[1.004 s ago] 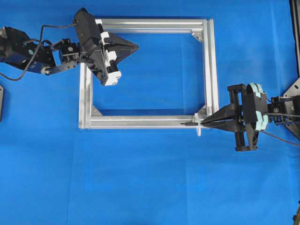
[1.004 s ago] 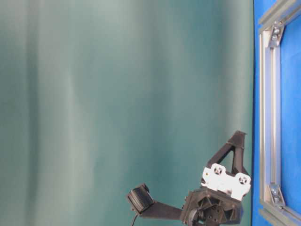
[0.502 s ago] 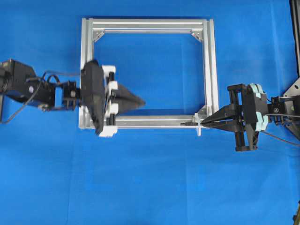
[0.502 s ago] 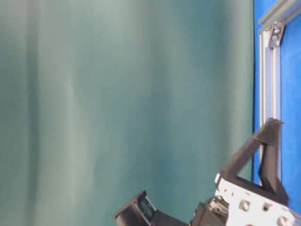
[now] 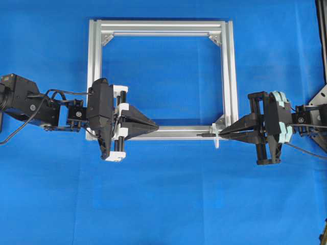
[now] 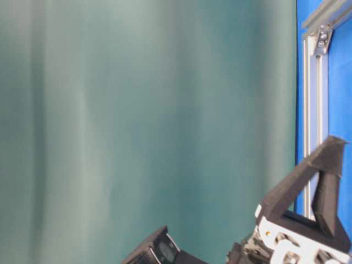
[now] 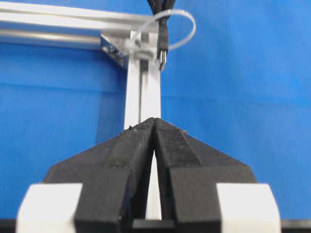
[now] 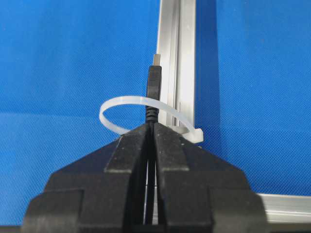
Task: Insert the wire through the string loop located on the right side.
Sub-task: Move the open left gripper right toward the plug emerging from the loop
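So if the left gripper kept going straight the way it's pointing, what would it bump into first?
Probably the wire's plug tip, poking through the string loop straight ahead of the shut left gripper, along the aluminium frame's bar. Height is hard to judge.

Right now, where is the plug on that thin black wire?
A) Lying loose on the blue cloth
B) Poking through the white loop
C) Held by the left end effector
B: in the right wrist view the wire passes through the string loop, pinched by the right end effector.

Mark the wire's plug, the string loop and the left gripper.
wire (image 8: 154,77): right wrist view, on the dark plug tip.
string loop (image 8: 121,103): right wrist view, on its white arc.
left gripper (image 7: 154,121): left wrist view, at the meeting tips.
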Available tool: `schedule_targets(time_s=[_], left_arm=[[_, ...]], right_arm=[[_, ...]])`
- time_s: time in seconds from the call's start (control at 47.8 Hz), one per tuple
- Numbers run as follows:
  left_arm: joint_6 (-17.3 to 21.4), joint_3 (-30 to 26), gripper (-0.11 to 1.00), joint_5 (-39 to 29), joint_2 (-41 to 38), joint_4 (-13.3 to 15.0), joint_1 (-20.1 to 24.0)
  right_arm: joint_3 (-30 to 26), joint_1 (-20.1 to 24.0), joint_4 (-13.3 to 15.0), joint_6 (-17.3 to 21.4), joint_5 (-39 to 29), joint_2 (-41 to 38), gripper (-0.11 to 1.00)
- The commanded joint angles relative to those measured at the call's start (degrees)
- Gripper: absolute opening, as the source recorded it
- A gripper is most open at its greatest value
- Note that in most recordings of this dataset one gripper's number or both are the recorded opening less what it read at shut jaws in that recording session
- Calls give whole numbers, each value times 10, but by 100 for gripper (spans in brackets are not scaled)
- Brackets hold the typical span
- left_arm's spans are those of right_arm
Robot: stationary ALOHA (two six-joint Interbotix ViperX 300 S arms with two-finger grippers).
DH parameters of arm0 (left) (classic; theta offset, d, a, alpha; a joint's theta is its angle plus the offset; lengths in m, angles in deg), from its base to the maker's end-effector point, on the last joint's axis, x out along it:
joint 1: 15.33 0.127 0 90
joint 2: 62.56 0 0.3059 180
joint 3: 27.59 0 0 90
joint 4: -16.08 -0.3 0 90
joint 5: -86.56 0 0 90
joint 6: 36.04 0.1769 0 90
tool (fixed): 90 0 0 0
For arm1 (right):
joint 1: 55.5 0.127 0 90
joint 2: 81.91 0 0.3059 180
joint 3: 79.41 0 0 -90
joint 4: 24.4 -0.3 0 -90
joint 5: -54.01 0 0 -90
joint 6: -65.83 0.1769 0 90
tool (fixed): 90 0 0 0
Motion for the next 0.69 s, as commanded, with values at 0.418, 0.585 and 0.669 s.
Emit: schedule_targets(time_s=[0.418,0.585,0.669], left_arm=[[9,-176,0,-75,-61,-1,13],[11,-231,0,-101,-83,-3,16],[11,-248,0,-106,-92,-3,16]], right_arm=[[-10,-1,2,-2,4,4,-4],[-10,0,2,-2,5,4,-4],[-10,-1,2,-3,4,4,-4]])
